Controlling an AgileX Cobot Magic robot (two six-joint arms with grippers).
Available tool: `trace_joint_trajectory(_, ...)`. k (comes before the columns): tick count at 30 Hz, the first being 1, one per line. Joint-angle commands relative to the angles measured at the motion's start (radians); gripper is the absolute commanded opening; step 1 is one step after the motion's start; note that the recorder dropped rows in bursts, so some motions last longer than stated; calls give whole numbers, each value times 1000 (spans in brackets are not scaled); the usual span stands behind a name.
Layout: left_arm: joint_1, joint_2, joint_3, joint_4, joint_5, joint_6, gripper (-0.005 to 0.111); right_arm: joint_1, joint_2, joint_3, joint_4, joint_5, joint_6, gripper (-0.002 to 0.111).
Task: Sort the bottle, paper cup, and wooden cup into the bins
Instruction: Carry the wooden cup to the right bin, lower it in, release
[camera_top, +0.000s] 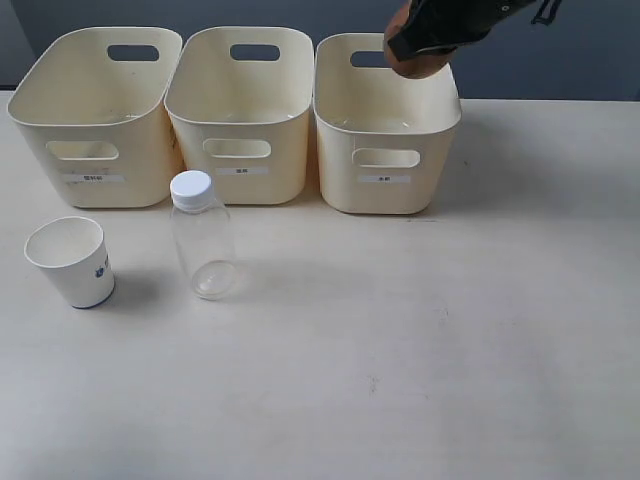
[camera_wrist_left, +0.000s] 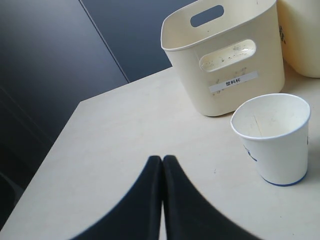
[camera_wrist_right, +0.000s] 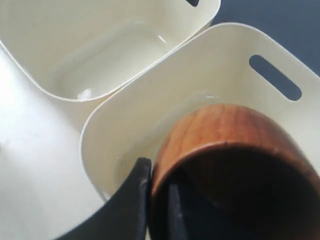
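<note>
Three cream bins stand in a row at the back: left bin, middle bin, right bin. My right gripper is shut on the rim of the wooden cup, one finger outside the wall and one inside; it holds the wooden cup in the air over the right bin. The clear bottle with a white cap stands in front of the left and middle bins. The white paper cup stands to its left. My left gripper is shut and empty, near the paper cup.
The left bin shows in the left wrist view beyond the paper cup, with the table's edge and dark floor past it. The middle bin lies beside the right one in the right wrist view.
</note>
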Motion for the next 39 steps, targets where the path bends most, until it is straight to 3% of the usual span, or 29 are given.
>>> trace_joint_trajectory(1, -5, -3, 4, -1, 3, -3, 0, -46, 82, -75, 137, -3, -97, -1)
trace_joint_trajectory(6, -5, -3, 4, -1, 3, -3, 0, -46, 229, -273, 83, 104, -59, -1)
trace_joint_trajectory(9, -5, -3, 4, -1, 3, -3, 0, -44, 321, -423, -47, 209, 40, -1)
trace_joint_trajectory(22, -5, -3, 4, -1, 3, -3, 0, -44, 554, -728, -111, 450, 114, -1)
trace_joint_trajectory(39, -5, -3, 4, -1, 3, -3, 0, -21, 658, -738, -126, 450, 114, -1)
